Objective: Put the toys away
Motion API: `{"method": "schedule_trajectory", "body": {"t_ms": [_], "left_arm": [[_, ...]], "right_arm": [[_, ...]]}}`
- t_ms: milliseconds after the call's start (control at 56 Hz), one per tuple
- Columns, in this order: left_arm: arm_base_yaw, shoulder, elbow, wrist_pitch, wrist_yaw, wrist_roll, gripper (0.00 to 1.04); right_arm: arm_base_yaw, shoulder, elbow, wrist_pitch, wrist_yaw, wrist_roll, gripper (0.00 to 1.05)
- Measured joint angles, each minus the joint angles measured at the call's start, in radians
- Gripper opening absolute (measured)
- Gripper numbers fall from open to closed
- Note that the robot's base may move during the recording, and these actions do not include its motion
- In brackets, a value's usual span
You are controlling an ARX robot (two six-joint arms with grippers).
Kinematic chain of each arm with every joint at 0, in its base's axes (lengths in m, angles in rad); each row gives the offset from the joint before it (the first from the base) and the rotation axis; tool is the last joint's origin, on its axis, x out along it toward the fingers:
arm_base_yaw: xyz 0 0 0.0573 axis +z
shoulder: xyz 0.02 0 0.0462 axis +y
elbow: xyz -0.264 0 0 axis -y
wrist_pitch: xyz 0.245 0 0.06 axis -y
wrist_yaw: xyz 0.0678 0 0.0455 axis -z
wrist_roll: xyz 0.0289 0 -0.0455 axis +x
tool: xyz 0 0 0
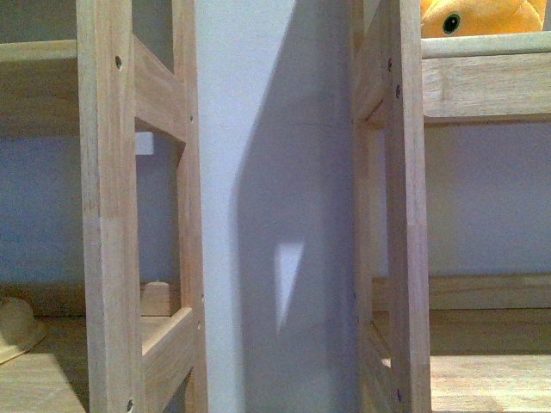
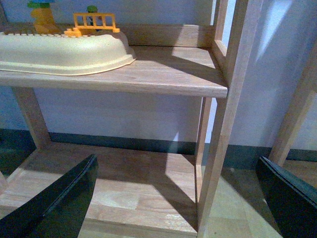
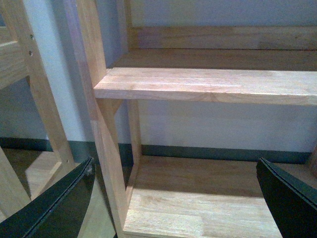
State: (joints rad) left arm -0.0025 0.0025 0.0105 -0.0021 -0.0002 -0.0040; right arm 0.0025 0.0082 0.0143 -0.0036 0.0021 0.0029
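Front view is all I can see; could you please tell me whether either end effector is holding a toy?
Observer: No. The left end effector is open and empty, facing a wooden shelf.
Operator: And the right one, please?
Observer: The right end effector is also open and empty, facing bare shelves.
Operator: What is on that left shelf?
Observer: A cream tray, with an orange toy fence showing above it.

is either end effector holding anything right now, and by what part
Nothing is held. The left end effector and right end effector are both open and empty in front of the wooden shelves. The orange plush toy sits on a shelf.
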Motion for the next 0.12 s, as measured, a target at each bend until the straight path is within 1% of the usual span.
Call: {"method": "schedule_trajectory", "body": {"t_ms": [125], "left_arm": [[0.000, 0.000, 0.000, 0.000, 0.000, 0.000, 0.98]], "right_arm": [[0.000, 0.000, 0.000, 0.000, 0.000, 0.000, 0.98]]}}
